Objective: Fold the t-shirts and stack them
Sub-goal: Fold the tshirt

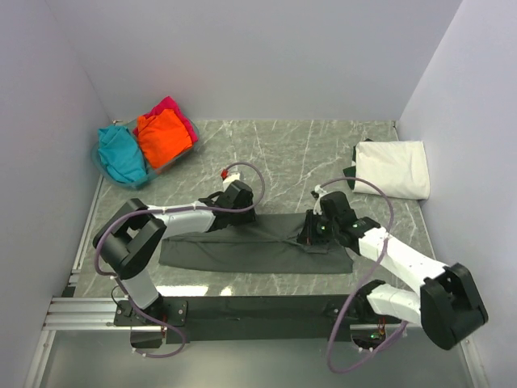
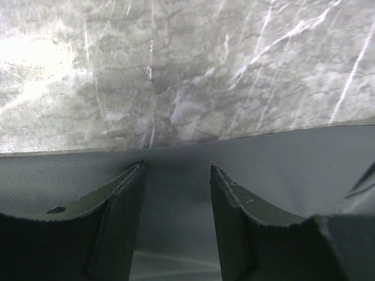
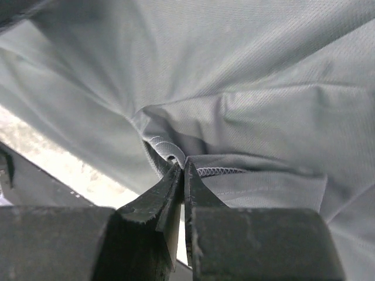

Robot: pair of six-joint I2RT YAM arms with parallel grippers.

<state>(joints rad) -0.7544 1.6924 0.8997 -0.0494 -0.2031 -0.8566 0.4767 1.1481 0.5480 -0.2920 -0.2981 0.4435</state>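
cloth fills the middle of the top view. we see the dark grey t-shirt [image 1: 250,249] folded into a long narrow band on the marble counter [image 1: 307,149]. its long axis runs left to right across the front of both arms, the right end a touch nearer the bases. the left pincer [image 1: 240,212] sits at the band's far edge, left of middle. the right pincer [image 1: 313,234] is down on the cloth towards its right end. a folded white t-shirt [image 1: 393,168] lies at the far right, well apart. at the far left a bin [image 1: 187,147] holds the teal t-shirt [image 1: 121,153], the orange t-shirt [image 1: 161,137] and the magenta t-shirt [image 1: 174,107]. any label is too small for us to read.

from the left wrist we see the left pincer released, its fingers [image 2: 126,193] standing apart over the dark cloth. the cloth's edge runs straight across, with bare counter beyond.

from the right wrist we see the right pincer clenched, grasping a puckered fold of the dark grey t-shirt at a stitched hem. the cloth is bunched just ahead of the tips.
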